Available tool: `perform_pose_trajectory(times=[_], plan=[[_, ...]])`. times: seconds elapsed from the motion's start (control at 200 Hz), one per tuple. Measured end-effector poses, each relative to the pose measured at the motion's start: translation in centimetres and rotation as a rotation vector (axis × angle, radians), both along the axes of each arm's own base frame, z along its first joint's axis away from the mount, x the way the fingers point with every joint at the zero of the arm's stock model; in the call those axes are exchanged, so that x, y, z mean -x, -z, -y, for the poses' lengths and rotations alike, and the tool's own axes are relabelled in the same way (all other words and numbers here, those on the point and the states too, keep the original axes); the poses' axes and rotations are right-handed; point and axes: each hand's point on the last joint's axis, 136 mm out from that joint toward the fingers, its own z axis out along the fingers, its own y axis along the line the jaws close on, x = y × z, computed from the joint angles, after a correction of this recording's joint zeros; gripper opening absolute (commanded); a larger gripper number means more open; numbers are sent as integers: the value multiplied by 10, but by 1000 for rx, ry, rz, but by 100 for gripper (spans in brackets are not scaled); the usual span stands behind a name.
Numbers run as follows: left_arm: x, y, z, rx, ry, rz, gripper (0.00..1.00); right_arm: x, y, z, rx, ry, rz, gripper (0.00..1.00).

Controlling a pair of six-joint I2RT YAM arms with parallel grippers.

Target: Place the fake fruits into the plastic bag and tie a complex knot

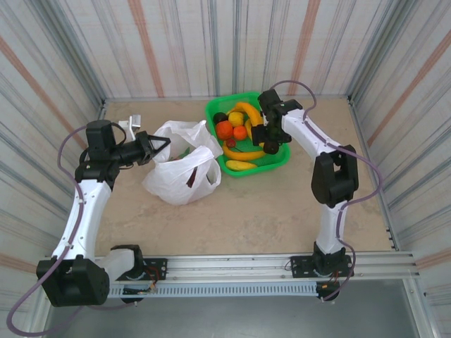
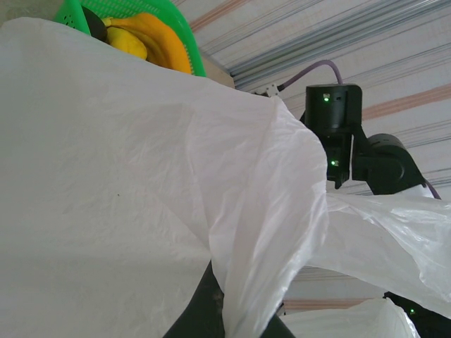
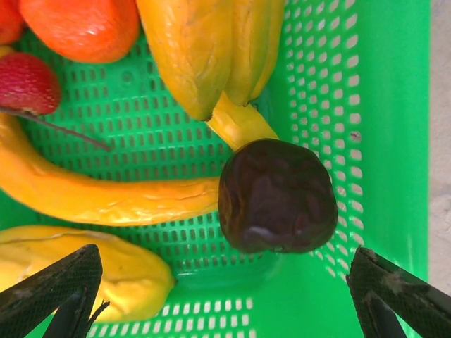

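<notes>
Yellow banana (image 3: 91,193) lies flat, long axis toward dark purple fruit (image 3: 278,196), touching.

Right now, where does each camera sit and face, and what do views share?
Top external: above and behind the bases, looking down; both arms, plastic bag, green basket.
Left wrist: on the left gripper, shut on the bag, facing across its film toward the right arm.
Right wrist: straight down into the basket at a dark purple fruit; own open fingertips in the lower corners.
Shared: basket and bananas, all three.
</notes>
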Motion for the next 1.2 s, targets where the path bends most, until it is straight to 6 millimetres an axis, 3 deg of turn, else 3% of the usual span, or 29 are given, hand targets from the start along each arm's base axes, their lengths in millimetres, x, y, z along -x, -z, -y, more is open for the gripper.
perform_pose_trajectory(times=[0.215, 0.586, 0.756, 0.992, 1.202], plan=[[0, 0, 0, 0, 0, 0, 0, -2, 30, 6, 26, 2, -63, 93], [0, 0, 0, 0, 0, 0, 0, -14, 58, 4, 15, 6, -84, 90], [0, 0, 0, 0, 0, -2, 0, -18, 64, 4, 9, 7, -83, 82], [0, 1, 0, 0, 0, -3, 0, -18, 66, 6, 11, 11, -87, 82], [-1, 1, 0, 0, 0, -5, 0, -19, 66, 8, 13, 11, -87, 67]])
